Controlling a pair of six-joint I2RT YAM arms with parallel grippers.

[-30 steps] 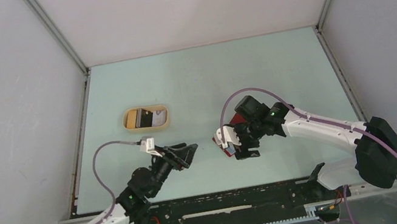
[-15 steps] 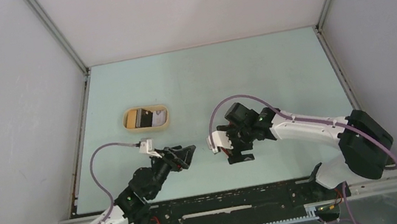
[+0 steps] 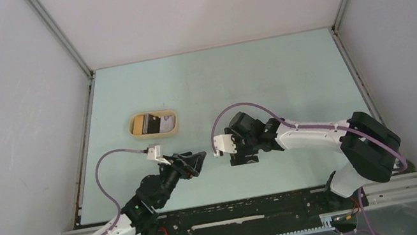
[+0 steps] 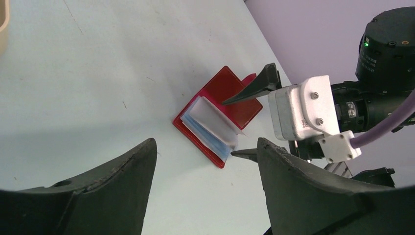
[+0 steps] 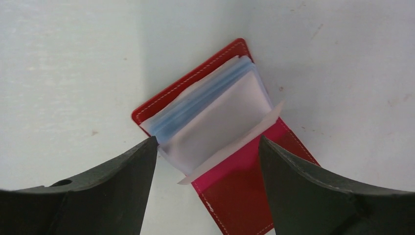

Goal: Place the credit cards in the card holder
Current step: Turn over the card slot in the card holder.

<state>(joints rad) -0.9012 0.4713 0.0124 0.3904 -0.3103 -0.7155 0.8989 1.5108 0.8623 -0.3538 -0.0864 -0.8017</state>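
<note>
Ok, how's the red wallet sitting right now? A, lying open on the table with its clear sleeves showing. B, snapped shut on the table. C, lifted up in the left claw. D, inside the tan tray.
A: the wallet lies open on the table, sleeves fanned out.

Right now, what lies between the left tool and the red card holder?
Only bare table separates left tool from card holder, per the left wrist view.

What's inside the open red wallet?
The card holder lies open, showing a stack of pale, bluish plastic sleeves. No card shows in the top one; the sleeves underneath are covered.
</note>
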